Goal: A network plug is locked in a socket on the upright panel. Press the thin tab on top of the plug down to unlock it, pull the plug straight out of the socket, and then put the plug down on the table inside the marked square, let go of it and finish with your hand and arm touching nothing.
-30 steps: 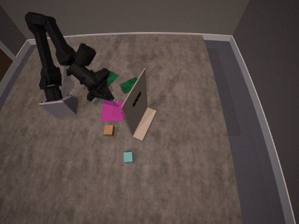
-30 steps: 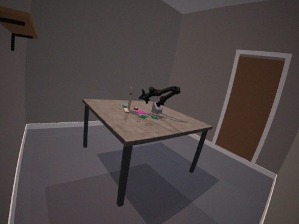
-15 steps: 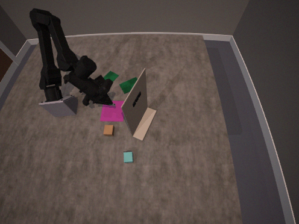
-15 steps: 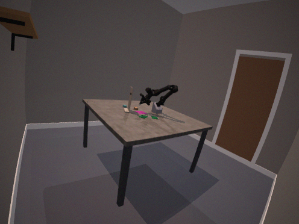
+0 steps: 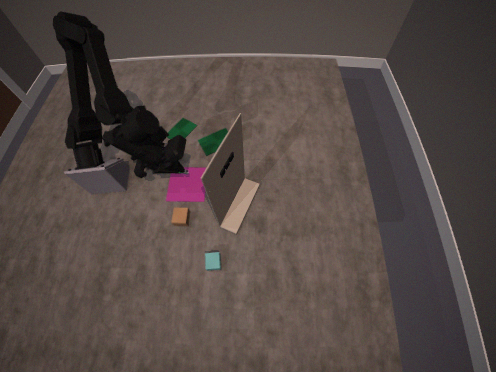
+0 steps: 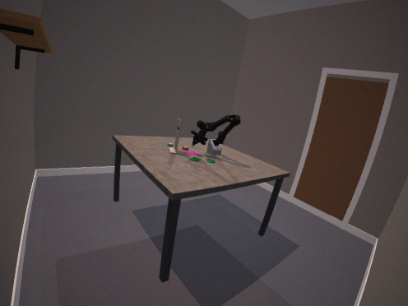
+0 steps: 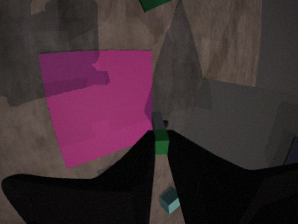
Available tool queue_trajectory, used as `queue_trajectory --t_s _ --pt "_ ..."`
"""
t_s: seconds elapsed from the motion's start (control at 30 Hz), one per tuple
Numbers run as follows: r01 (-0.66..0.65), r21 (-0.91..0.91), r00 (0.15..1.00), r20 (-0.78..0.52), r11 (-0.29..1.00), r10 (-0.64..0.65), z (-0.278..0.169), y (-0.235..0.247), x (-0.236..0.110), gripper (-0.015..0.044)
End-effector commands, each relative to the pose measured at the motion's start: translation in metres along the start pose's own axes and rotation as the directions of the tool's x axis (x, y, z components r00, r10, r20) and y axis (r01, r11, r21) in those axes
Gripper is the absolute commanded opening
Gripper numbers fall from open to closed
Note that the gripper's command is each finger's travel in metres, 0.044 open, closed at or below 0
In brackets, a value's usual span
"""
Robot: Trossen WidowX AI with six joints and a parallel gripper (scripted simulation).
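Right, my gripper (image 7: 158,135) is clamped on the plug (image 7: 161,143) over the pink square (image 7: 100,103); looks small, stiff, light, 1 side-grip suffices.

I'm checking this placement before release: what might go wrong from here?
The plug is pinched only at the fingertips of the gripper, so it may slip or tilt. It hangs at the edge of the magenta square, so it may land outside. The upright panel stands close by, so the arm might brush it.
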State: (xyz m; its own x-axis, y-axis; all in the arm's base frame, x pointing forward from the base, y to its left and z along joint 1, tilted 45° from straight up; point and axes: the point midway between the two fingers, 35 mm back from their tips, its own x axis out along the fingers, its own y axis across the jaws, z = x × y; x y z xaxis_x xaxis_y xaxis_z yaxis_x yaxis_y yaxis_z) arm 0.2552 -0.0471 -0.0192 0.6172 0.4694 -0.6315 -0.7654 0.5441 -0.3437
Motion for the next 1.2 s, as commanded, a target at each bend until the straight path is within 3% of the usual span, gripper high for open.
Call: queue_trajectory --t_s 0.0,1.17 --pt "-0.002 -0.006 1.0 0.009 1.0 0.002 0.0 0.002 0.003 0.0" --pt "-0.005 -0.006 1.0 0.006 1.0 0.005 -0.001 0.021 0.034 0.0"
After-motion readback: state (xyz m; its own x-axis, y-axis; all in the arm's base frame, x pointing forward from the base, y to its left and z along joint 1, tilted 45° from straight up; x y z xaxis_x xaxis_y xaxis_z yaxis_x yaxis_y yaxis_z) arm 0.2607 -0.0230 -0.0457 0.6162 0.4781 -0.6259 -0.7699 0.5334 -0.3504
